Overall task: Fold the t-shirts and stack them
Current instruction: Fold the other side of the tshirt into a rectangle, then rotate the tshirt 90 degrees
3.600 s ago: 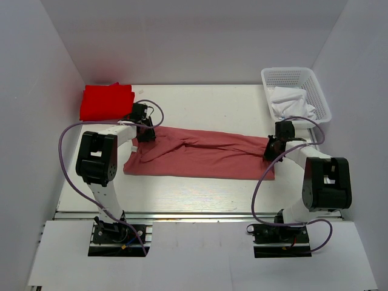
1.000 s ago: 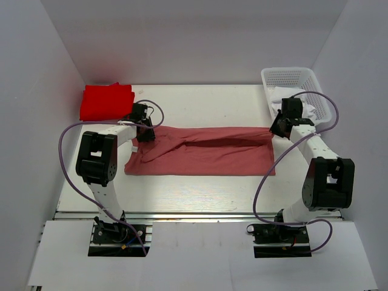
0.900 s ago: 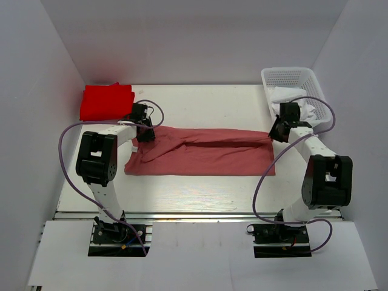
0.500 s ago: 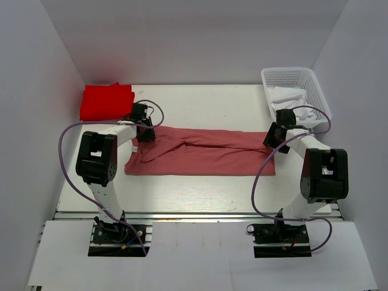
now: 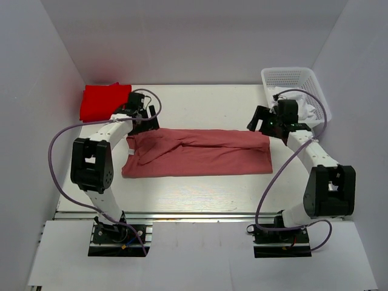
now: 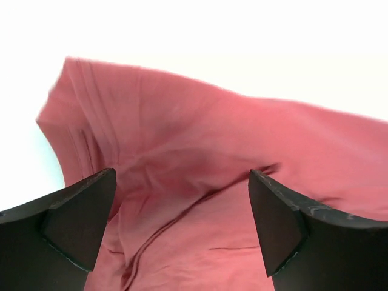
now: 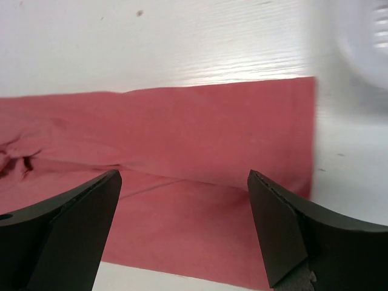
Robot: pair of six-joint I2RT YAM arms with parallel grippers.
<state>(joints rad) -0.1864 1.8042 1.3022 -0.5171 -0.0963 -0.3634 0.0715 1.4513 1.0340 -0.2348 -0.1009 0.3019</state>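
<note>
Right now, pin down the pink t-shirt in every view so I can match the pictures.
Top external: pink t-shirt spread flat across mid-table, between the two arms.
Left wrist: pink t-shirt fills the lower frame, rumpled.
Right wrist: pink t-shirt bands the middle, straight edge at right.
Shared landmark: the white table beyond its far edge.

a: what's in the far right corner?
b: a white mesh basket [image 5: 285, 70], upright on the table [image 5: 200, 194]; crumpled white cloth [image 5: 310, 112] lies inside it.
a: and the table itself?
b: pale, with a faint wood grain; a metal rail [image 5: 194, 214] runs along its near edge; a white board [image 5: 200, 257] lies in front of that.
a: what's around it?
b: plain white walls [image 5: 200, 42] at the left, back and right; the basket sits near the right one.
</note>
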